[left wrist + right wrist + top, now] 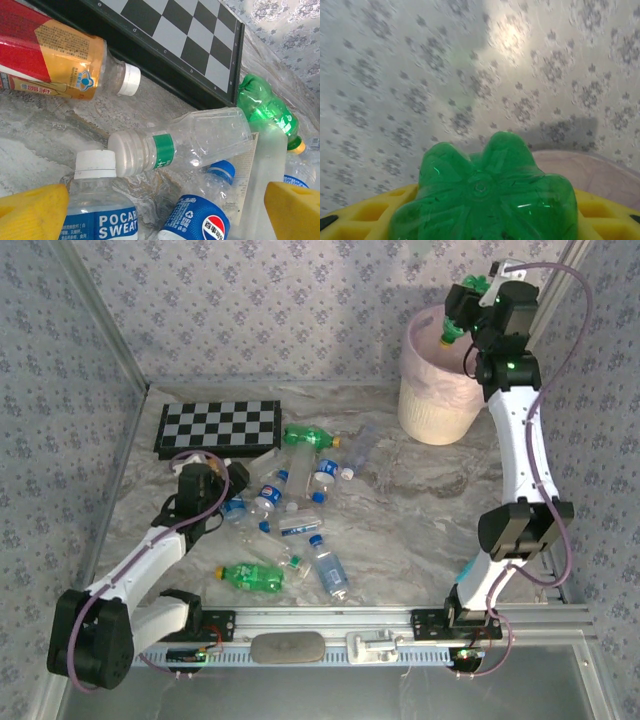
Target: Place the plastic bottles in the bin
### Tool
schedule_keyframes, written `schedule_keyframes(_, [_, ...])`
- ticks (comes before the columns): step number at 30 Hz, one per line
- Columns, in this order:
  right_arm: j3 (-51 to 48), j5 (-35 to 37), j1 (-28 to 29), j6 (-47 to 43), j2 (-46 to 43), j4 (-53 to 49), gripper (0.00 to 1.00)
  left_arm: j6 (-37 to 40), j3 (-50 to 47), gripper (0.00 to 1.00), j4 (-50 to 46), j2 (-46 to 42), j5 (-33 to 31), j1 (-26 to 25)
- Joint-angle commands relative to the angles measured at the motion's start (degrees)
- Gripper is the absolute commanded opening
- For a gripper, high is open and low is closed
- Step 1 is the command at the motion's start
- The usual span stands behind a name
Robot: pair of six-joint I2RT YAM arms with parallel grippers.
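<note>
My right gripper is raised over the bin, a cream-white basket with a pink liner, and is shut on a green plastic bottle whose yellow cap points down. In the right wrist view that bottle's green base sits between the yellow fingers, with the bin's rim behind it. My left gripper is low over the bottle pile and open. Between its yellow fingertips lie a Pocari Sweat bottle and a Pepsi bottle. Ahead are a clear bottle with a green band and a green bottle.
A black-and-white chessboard lies at the back left, its edge just beyond the pile. A bottle with a red-orange label rests against it. More bottles lie near the front, one green and one clear. Patterned walls enclose the table.
</note>
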Motion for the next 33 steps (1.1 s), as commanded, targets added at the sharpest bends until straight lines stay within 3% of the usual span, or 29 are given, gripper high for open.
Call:
schedule_keyframes(1, [0.23,1.79,-0.26,-0.95,4.03,-1.66,0.54,2.46,4.63,1.00,-2.03,1.52,1.51,0.26])
schedule_keyframes(9, [2.44,1.66,0.22,2.40,11.17,-6.76,0.61,9.31,13.59,1.00,-4.80,8.02,2.57,0.26])
schedule_keyframes(14, [6.16,3.16,1.15,2.15,14.06,-9.54,0.83,11.92,18.19,1.00,-4.42,13.50,2.89,0.39])
schedule_keyframes(19, [8.80,4.81,1.53,1.97,14.32,-10.86,0.96,12.60,23.31,1.00,-3.64,19.68,3.79,1.62])
schedule_keyframes(28, [8.82,4.69,5.08,0.55,10.86,-13.17,1.00,12.06,31.82,1.00,-11.40,26.07,7.41,3.60])
schedule_keyframes(33, [7.69,2.99,10.20,-3.00,7.79,-16.56,1.00,13.04,30.84,1.00,-15.56,24.05,4.42,4.31])
